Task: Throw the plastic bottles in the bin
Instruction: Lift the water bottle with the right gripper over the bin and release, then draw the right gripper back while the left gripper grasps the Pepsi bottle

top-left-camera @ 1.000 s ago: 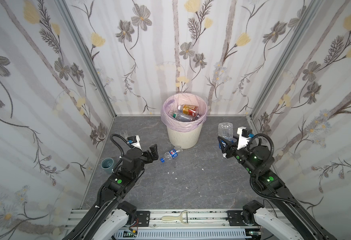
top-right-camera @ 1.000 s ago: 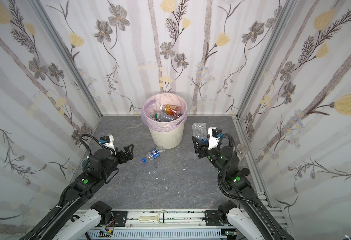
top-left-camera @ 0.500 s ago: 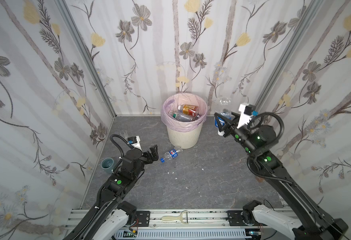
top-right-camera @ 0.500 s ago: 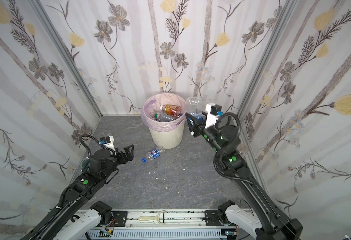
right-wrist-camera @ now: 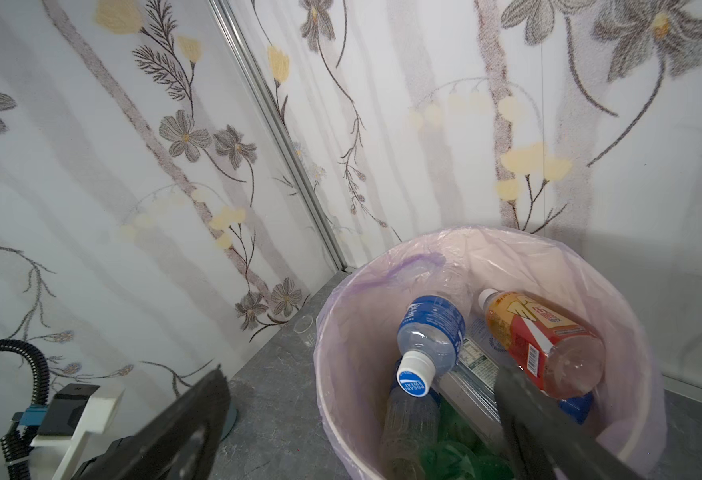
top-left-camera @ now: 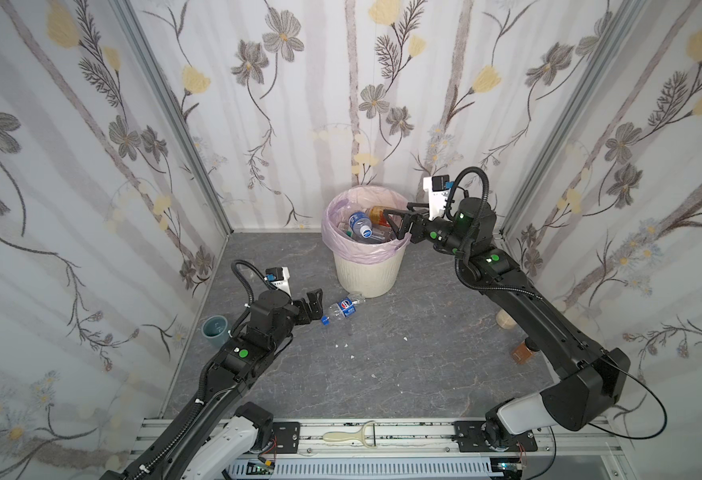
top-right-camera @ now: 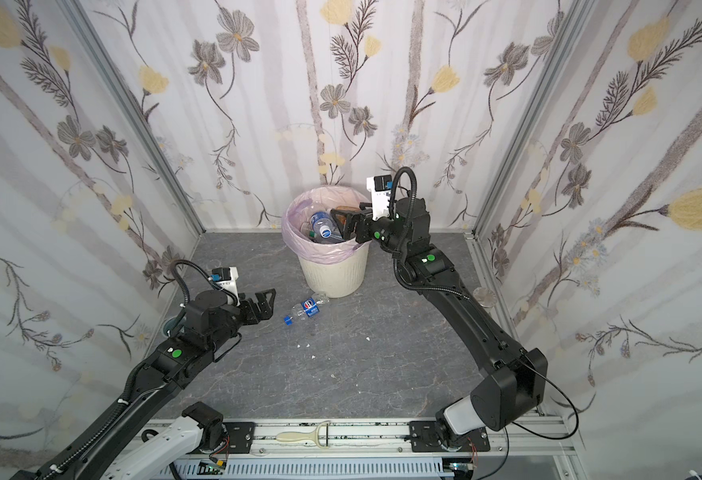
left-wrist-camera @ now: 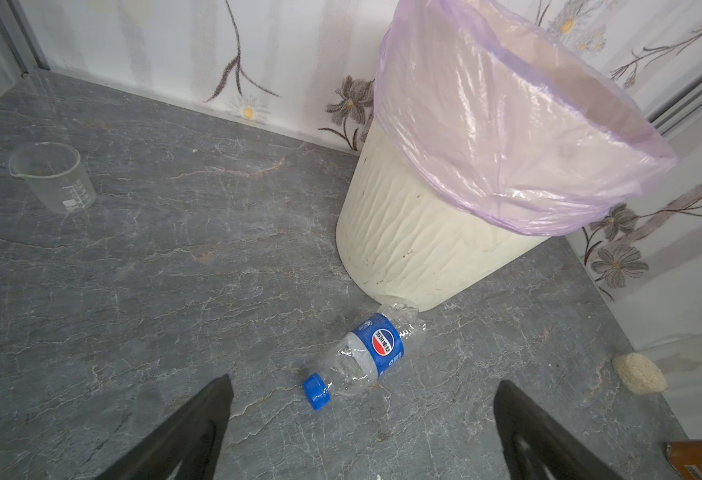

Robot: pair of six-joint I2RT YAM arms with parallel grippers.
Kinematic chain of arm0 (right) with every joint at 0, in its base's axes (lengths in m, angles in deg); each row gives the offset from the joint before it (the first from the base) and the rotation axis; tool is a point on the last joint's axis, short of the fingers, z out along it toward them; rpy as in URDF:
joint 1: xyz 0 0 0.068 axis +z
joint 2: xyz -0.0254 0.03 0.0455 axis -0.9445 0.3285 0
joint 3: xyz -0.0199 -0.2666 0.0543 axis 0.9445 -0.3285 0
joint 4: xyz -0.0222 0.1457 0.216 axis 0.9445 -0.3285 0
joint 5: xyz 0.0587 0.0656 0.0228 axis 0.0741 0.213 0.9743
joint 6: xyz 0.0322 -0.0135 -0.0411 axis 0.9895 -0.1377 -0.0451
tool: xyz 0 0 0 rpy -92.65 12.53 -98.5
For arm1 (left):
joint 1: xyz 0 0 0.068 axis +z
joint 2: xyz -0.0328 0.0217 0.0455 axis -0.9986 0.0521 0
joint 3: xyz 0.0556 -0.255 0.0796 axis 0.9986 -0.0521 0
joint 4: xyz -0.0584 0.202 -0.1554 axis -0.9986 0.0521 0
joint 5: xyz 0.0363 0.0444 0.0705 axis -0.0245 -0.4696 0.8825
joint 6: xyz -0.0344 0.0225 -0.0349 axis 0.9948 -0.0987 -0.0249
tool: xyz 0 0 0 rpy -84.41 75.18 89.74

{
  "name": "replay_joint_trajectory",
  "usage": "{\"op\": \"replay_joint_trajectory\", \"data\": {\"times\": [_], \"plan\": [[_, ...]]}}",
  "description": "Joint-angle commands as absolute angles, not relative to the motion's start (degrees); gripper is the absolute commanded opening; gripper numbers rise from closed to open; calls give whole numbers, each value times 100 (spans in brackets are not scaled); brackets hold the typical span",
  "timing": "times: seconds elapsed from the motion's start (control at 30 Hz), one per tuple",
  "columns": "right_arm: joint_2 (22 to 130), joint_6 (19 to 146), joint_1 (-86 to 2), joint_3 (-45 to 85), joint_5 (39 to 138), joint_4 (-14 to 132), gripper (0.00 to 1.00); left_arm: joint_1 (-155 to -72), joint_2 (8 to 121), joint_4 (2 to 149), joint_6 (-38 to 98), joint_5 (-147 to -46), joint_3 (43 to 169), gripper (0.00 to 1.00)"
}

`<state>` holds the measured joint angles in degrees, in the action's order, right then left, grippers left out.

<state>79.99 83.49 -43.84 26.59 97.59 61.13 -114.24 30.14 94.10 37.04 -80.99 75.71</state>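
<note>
Our right gripper hangs spread and empty over the bin; our left gripper is spread too, the last floor bottle at its 12 o'clock, touching the bin's base. It looks empty, so probably light, crushable and slick: we would grip its labelled middle

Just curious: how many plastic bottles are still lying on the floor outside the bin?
1: a clear bottle with a blue label lies on its side at the foot of the bin, near the left gripper. Others could be hidden behind the arms.
</note>
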Motion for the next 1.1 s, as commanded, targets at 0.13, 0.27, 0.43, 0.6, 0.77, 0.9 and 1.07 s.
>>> {"op": "replay_joint_trajectory", "data": {"times": [0.13,0.27,0.43,0.6,0.77,0.9,1.07], "plan": [[7239,8139,-4424,1908,9617,6526,100,-11417,3758,9357,3367,-8170,7782,100],[6820,8066,-4447,1438,9466,6540,100,-11421,4212,9292,3291,-8125,7854,100],[6170,7946,-4534,688,9218,6564,100,-11426,4795,9074,3049,-8349,7906,92],[5566,7875,-4669,30,9055,6570,100,-11461,5389,8725,2796,-8594,7925,90],[5154,7904,-4779,-511,8959,6589,100,-11470,6003,8078,2576,-8829,7921,93],[4977,8018,-4834,-803,8957,6639,100,-11495,6551,7740,2408,-9248,8068,95],[4818,8085,-4882,-995,8952,6706,100,-11565,7242,7525,2212,-9491,8269,95]]}}
